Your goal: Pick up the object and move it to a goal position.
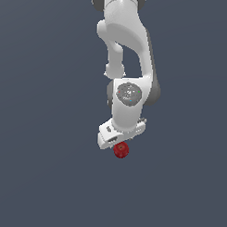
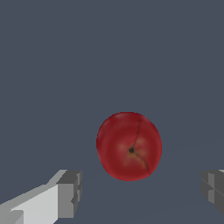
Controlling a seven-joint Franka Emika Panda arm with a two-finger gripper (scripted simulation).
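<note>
Dark red and faintly creased, the object (image 2: pixel 129 146) is your reference for everything below. In the wrist view, going left to right, one grey finger pad (image 2: pixel 70 194) stands off the object's one side, the object sits in the middle, and the other pad (image 2: pixel 213 191) stands off its far side; neither touches it. The gripper (image 2: pixel 141 192) is spread wide and holds nothing. The object lies between the fingers but nearer the first pad and slightly beyond both tips, so in my judgement you should centre and advance before closing. In the exterior view the object (image 1: pixel 121 150) sits directly beneath the gripper (image 1: pixel 118 144). Being roundish, it shows no long axis.
</note>
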